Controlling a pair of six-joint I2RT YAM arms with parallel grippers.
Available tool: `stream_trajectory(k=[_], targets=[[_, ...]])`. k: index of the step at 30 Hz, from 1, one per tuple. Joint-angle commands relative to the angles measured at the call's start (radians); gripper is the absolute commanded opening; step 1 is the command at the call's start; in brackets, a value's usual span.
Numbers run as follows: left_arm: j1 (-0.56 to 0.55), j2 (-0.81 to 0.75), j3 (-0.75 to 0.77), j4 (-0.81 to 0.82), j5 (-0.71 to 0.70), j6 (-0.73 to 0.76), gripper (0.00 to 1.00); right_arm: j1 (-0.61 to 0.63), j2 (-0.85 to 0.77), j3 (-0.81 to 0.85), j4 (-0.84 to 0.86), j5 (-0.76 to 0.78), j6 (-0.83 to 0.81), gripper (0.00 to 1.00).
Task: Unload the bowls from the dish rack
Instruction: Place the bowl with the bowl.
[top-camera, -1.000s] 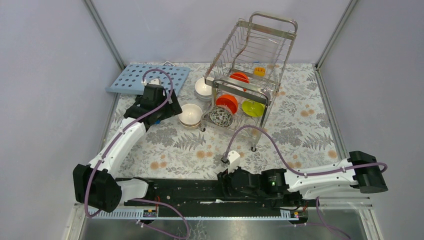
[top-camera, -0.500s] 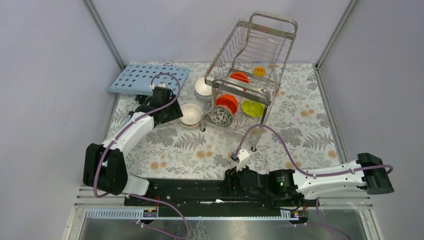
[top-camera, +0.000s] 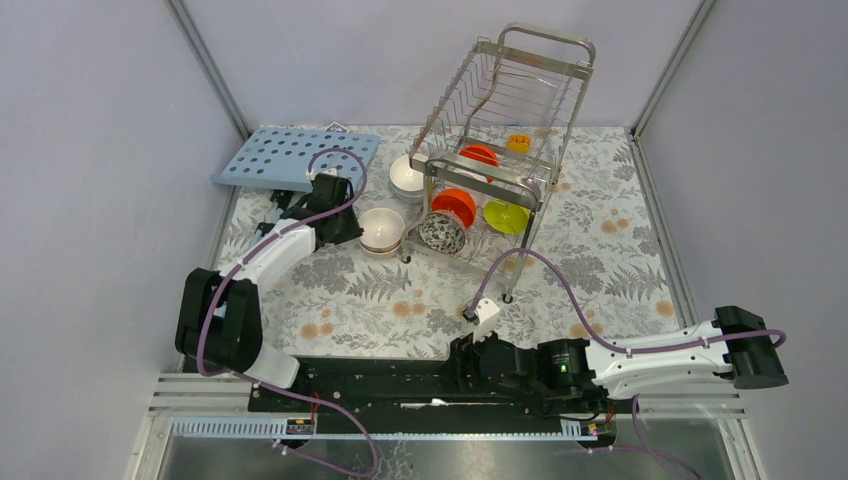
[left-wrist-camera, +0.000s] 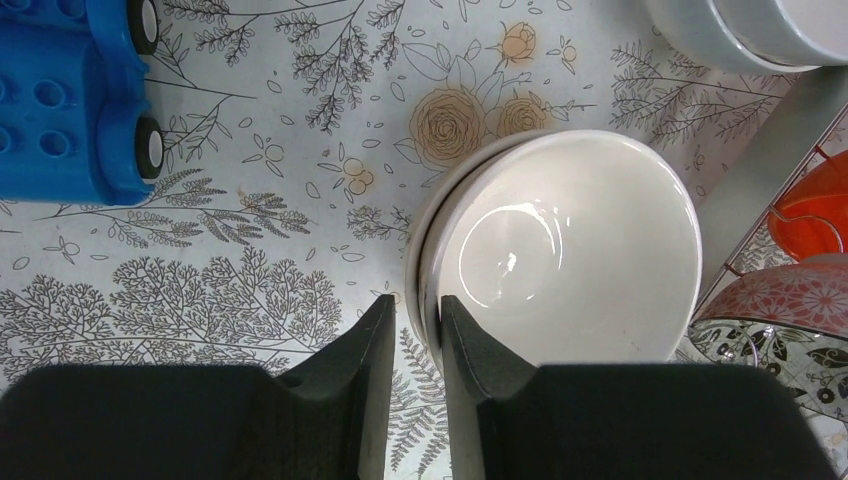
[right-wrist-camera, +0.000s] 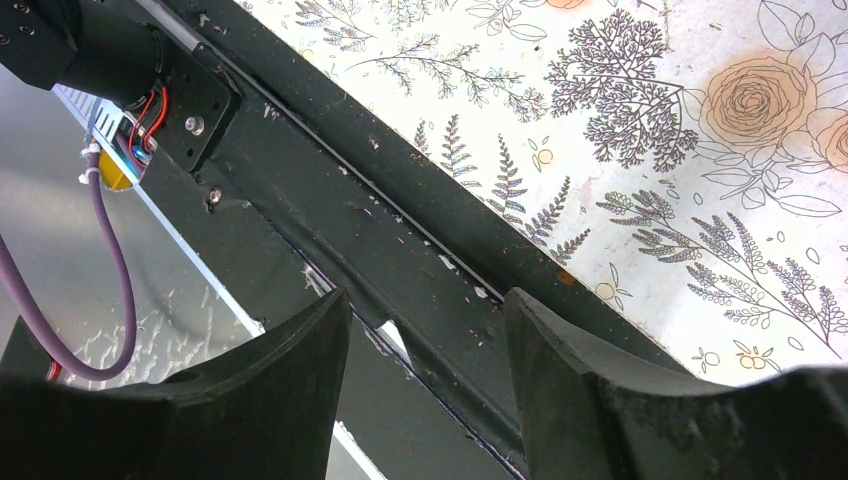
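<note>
The left gripper (left-wrist-camera: 415, 308) has come down to pinch the rim of the cream bowl (left-wrist-camera: 570, 240), just beside the dish rack (top-camera: 500, 120) toward the far edge. The right gripper (right-wrist-camera: 428, 310) gapes wide over the near edge.

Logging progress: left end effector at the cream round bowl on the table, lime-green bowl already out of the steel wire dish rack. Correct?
No: top external shows the lime-green round bowl in the lower tier of the shiny steel wire dish rack. The left end effector is at the cream round bowl on the table.

Cream bowl (left-wrist-camera: 570, 240), floral table (left-wrist-camera: 250, 270)
</note>
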Motion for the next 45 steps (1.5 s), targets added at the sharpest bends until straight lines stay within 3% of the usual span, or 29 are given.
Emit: stream_trajectory(k=[1,12,18,22,25,30,33,45], targets=[[0.004,0.007,0.027,0.036,-0.029,0.003,0.26,0.009,-0.012,-0.002,0.005,0.051,0.011,0.64],[0.003,0.008,0.019,0.038,-0.019,0.001,0.26,0.009,-0.021,-0.008,-0.003,0.051,0.017,0.64],[0.003,-0.043,0.039,-0.003,-0.001,0.000,0.53,0.009,-0.021,0.000,-0.010,0.053,0.011,0.64],[0.003,-0.113,0.015,-0.016,0.055,-0.033,0.57,0.009,-0.023,0.000,-0.012,0.056,0.009,0.64],[0.004,-0.151,-0.030,0.000,0.092,-0.066,0.54,0.009,-0.022,-0.006,-0.002,0.055,0.013,0.64],[0.003,-0.145,-0.059,0.021,0.127,-0.072,0.35,0.008,-0.004,-0.003,0.006,0.044,0.020,0.64],[0.004,-0.131,-0.074,0.043,0.148,-0.080,0.28,0.008,-0.002,-0.004,0.006,0.042,0.026,0.64],[0.004,-0.101,-0.091,0.072,0.156,-0.076,0.24,0.009,-0.006,-0.013,0.008,0.045,0.039,0.64]])
